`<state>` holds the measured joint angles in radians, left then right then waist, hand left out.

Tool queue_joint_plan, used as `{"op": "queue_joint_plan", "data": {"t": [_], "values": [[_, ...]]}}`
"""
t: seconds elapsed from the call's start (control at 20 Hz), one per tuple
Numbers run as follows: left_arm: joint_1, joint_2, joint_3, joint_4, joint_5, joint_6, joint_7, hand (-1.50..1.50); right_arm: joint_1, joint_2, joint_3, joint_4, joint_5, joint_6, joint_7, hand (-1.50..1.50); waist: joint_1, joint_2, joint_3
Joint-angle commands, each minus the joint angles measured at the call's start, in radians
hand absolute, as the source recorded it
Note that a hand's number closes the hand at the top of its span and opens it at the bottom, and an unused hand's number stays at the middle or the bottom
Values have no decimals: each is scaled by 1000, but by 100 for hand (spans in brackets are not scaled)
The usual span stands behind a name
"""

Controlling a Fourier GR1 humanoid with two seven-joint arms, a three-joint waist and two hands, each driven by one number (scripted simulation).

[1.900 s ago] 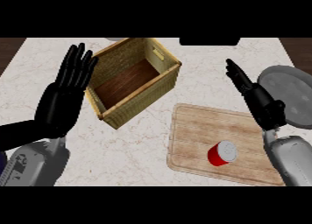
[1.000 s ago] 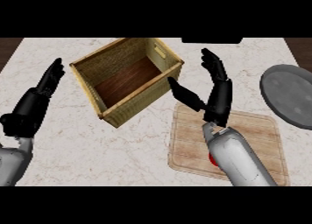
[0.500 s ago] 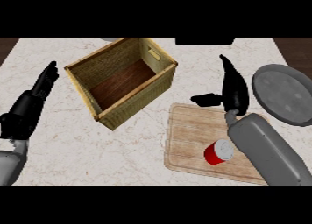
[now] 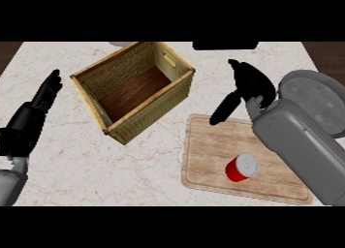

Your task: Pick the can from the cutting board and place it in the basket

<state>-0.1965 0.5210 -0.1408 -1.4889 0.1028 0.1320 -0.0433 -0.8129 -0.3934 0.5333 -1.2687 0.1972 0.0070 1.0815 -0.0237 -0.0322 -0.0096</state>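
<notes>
Small red metal can (image 4: 241, 167) upright at five o'clock: probably light, rigid, slick, so wrap its sides; right hand (image 4: 248, 86) hovers, fingers relaxed, holding nothing.

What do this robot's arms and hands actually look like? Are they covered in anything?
Each forearm is a smooth, rounded grey casing with no sleeve or visible cables; the left one has dark markings. The right forearm looks bulky and boxy with softened edges. Both arms end in black hands with slim fingers and a thumb: the left hand at the view's left and the right hand beyond the cutting board.
</notes>
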Motion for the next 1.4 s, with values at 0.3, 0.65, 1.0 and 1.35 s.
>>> {"op": "queue_joint_plan", "data": {"t": [0.3, 0.65, 1.0, 1.35], "values": [[28, 7, 31, -31, 10, -10, 2, 0, -55, -138, -57, -233, -271, 273, 387, -150, -5, 15, 7], [-19, 5, 33, -63, 3, -15, 49, 0, 23, -166, 30, -279, -310, 233, 403, -150, 8, 21, 8], [-6, -21, 28, -39, -14, -17, 32, 0, 128, -188, 87, -269, -337, 199, 369, -150, 14, 27, 8], [5, -8, 48, -70, -2, -51, 51, 0, 229, -217, 134, -346, -282, 135, 362, -150, 16, 25, 9]]}}
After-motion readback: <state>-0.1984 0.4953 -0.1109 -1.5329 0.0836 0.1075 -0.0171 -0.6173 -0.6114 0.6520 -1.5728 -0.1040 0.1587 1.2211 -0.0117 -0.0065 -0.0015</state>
